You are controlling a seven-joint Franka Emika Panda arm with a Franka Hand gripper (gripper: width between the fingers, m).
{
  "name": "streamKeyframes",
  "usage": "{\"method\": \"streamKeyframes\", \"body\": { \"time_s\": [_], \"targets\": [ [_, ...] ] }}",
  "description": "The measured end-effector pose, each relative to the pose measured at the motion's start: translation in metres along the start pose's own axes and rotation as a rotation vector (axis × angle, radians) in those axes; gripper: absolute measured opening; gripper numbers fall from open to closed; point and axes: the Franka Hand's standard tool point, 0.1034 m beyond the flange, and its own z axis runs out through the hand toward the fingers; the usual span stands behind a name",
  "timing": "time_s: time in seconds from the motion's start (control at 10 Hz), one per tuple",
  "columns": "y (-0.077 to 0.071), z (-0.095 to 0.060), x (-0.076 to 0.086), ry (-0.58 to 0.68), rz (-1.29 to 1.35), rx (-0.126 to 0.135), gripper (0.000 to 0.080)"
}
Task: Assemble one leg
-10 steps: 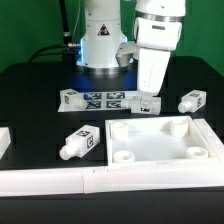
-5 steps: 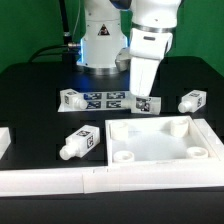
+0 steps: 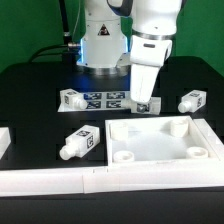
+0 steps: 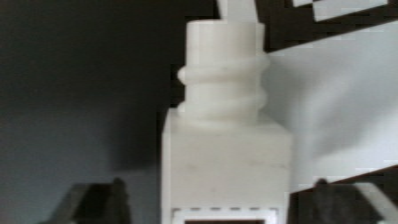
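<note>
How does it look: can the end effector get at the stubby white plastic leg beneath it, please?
Probably yes: the end effector hangs just above the leg, open fingers either side, nothing else in the way.

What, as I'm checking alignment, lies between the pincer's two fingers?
The leg lies there, clear of both fingers; the wrist view shows it.

The marker board (image 3: pixel 105 99) lies behind the panel (image 3: pixel 160 140). One leg (image 3: pixel 70 100) sits at the board's end on the exterior view's left. A second leg (image 3: pixel 147 107) sits just beside its other end, between the parted fingers (image 4: pixel 98 203) of the gripper (image 3: pixel 144 98). A third leg (image 3: pixel 191 100) lies farther toward that view's right, and a fourth leg (image 3: pixel 80 142) lies left of the panel.
</note>
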Motion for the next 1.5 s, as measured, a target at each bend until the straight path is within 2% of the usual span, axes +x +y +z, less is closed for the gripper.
{"method": "streamKeyframes", "body": {
  "time_s": [0.1,0.2,0.5,0.6,0.8,0.9,1.1,1.2,1.3,1.5],
  "targets": [
    [-0.0001,0.0003,-0.0001,0.000,0.000,0.001,0.0370],
    [-0.0001,0.0003,-0.0002,0.000,0.000,0.000,0.0284],
    [0.0005,0.0003,-0.0007,0.003,0.028,-0.003,0.0284],
    [0.0020,0.0002,-0.0028,0.015,0.075,-0.017,0.0284],
    [0.0018,-0.0035,0.0017,0.028,0.331,-0.024,0.0284],
    [0.0031,-0.0061,0.0034,0.040,0.512,-0.016,0.0284],
    [0.0008,-0.0047,0.0016,0.039,0.818,0.039,0.0284],
    [0.0031,-0.0047,0.0003,0.060,0.871,0.038,0.0284],
    [0.0020,-0.0032,0.0008,0.085,0.900,0.023,0.0284],
    [0.0015,-0.0032,0.0017,0.083,1.025,0.036,0.0284]
  ]
}}
